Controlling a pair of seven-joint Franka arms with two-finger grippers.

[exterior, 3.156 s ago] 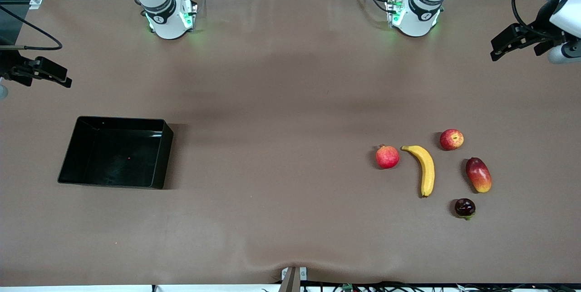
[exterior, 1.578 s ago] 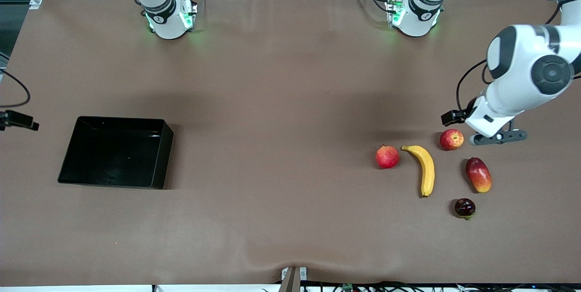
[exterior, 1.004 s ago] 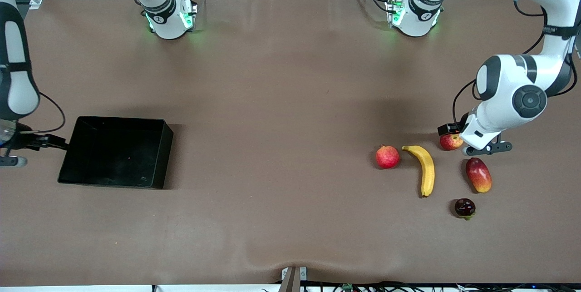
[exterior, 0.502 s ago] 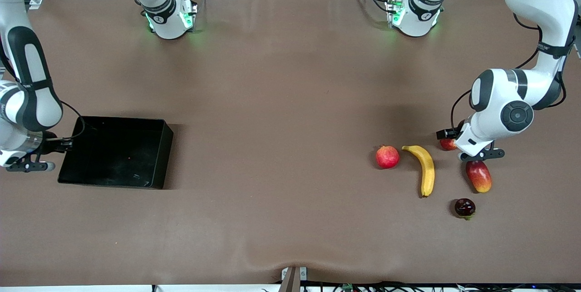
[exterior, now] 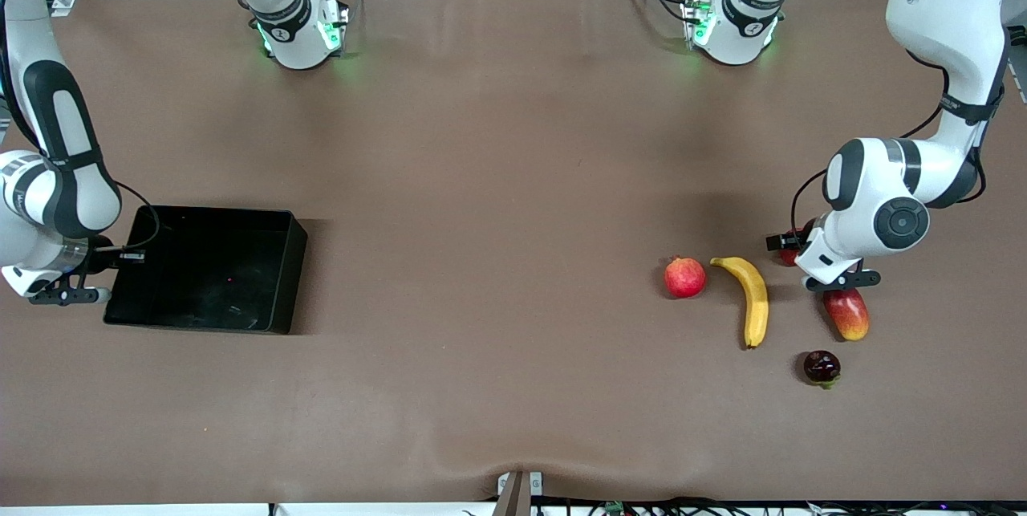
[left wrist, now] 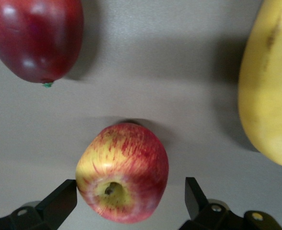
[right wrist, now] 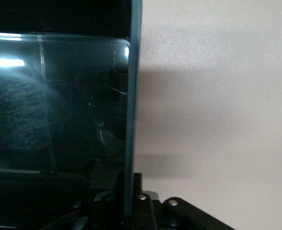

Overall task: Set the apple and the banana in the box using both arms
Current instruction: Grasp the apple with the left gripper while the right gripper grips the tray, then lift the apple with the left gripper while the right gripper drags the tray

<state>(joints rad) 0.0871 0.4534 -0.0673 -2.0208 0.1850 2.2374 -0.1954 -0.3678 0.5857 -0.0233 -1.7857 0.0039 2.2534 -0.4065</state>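
Apple (left wrist: 123, 172), round w/ streaky red-yellow skin, stem dimple showing, sits on the table between the wide-open jaws of the left gripper (left wrist: 131, 201), untouched. Smooth curved banana (left wrist: 268, 86) just beside. Right gripper (right wrist: 129, 199) straddles the glossy black box (right wrist: 130, 96) wall; its jaws are nearly shut.

My brown table (exterior: 497, 203) carries the black box (exterior: 277, 315) toward my right arm's end, and toward my left arm's end the apple (left wrist: 123, 172), farthest from the front camera, a pomegranate (exterior: 684, 277), the banana (exterior: 752, 298), a mango (exterior: 849, 315) and, nearest it, a dark mangosteen (exterior: 822, 367).
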